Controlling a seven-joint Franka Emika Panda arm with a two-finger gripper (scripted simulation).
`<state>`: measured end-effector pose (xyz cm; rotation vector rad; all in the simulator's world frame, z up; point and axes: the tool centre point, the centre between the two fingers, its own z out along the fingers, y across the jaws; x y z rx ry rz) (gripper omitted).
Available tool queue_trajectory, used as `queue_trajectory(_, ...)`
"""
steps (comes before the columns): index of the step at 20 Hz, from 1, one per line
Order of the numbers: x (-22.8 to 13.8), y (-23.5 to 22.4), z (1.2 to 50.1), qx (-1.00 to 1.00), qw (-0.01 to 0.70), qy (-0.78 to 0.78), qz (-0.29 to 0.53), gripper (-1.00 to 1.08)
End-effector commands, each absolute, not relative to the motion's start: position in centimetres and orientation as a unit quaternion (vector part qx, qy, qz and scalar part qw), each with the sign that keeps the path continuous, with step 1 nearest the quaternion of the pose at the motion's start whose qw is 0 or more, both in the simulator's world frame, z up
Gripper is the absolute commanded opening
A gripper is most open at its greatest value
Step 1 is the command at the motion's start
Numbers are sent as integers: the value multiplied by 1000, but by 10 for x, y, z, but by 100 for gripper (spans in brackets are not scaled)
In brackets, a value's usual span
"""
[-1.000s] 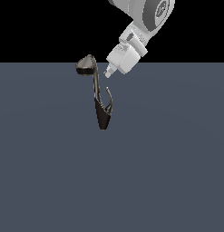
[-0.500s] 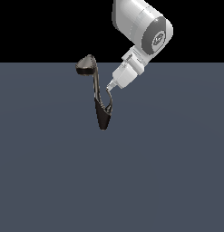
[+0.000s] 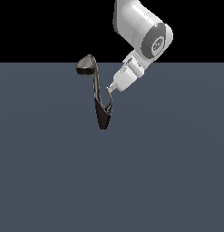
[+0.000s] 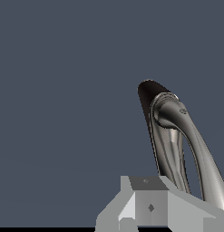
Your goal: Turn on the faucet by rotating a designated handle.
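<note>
While the gripper touches the handle tip, jaw opening unclear, faucet at its 8 o'clock, grey floor.

Bare simulator scene, flat grey floor

Glossy dark metal faucet (polished, mirror-like in the wrist view) rises from a matt slate floor; smooth white plastic-looking arm at upper right.

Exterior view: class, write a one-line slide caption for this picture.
White robot arm reaches down, its gripper at the thin curved handle beside the dark faucet on a grey surface.
</note>
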<state>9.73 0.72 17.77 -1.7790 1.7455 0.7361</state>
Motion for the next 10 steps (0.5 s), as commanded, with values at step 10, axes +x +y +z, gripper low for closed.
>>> queue_trajectory(10, 70, 13, 184, -659, 268, 647, 273, -100)
